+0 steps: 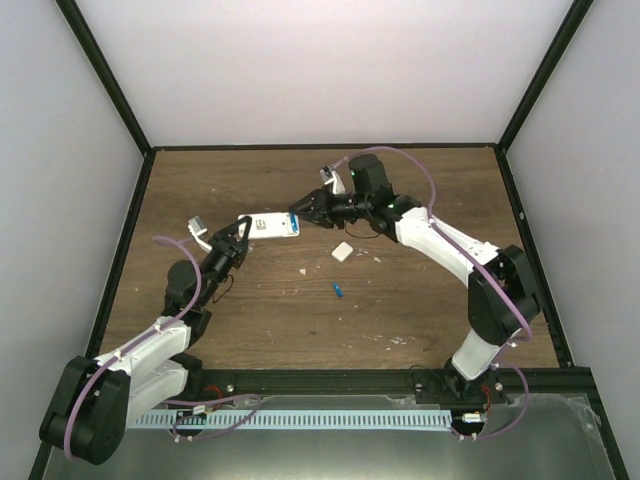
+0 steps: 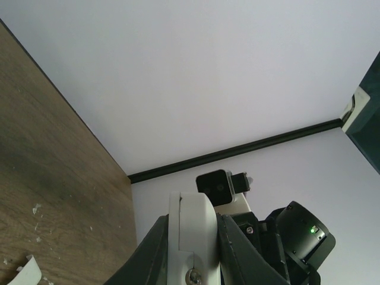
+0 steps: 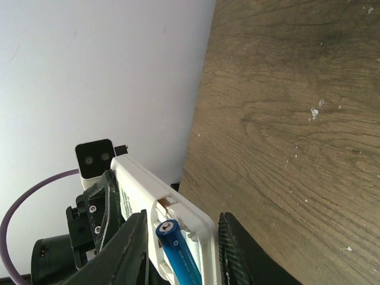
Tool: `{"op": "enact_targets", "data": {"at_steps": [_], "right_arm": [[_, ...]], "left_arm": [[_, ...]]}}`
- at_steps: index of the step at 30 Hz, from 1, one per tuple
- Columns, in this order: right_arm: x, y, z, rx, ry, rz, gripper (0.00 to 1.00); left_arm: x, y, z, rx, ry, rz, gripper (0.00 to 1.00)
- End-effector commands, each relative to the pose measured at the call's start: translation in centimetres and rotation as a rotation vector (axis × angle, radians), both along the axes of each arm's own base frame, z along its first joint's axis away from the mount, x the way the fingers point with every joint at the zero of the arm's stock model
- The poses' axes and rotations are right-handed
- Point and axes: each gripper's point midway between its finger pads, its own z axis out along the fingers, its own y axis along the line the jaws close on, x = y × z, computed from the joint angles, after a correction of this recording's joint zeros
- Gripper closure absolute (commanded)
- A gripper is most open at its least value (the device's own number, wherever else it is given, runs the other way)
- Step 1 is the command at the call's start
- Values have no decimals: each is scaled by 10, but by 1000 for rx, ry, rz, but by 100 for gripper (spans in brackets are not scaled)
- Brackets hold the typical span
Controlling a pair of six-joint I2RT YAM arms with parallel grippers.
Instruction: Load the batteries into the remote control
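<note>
Above the table (image 1: 420, 330): we have the remote control (image 1: 270, 226) bridged between both arms and, as far as we can judge, held off the wood so its open back can be reached.
Left fingers (image 2: 148, 261): clenched on one end of the remote. We read this as a brace that steadies the body against a push from the other side.
Right fingers (image 3: 127, 255): standing on either side of the remote's open end, close against it. We cannot tell whether they are clamped or only guiding.
First battery (image 3: 178, 252): a blue cell lying lengthwise in the open bay, its tip near the bay's end wall. We judge it is being seated, not yet surely home.
Second battery (image 1: 339, 289): loose on the table, nearer the arm bases and well apart from the remote, waiting its turn.
Cover piece (image 1: 342, 251): a small white square on the table between the remote and the loose cell, off the bay so that it stands open.
</note>
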Motion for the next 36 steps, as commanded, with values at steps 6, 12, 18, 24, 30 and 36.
{"op": "enact_targets", "data": {"at_steps": [6, 12, 18, 24, 30, 36], "right_arm": [[4, 12, 27, 24, -22, 44, 75], [5, 14, 25, 13, -7, 53, 75], [5, 18, 22, 0, -5, 63, 78], [2, 18, 20, -3, -6, 71, 80], [-5, 14, 11, 0, 5, 71, 81], [-3, 15, 18, 6, -19, 69, 80]], "left_arm": [[1, -4, 8, 46, -42, -11, 100], [1, -5, 7, 57, -41, -12, 100], [1, -5, 7, 61, -42, -12, 100], [1, -3, 5, 49, -31, -3, 100], [2, 4, 3, -1, -16, 25, 100], [2, 3, 1, 4, -10, 22, 100]]}}
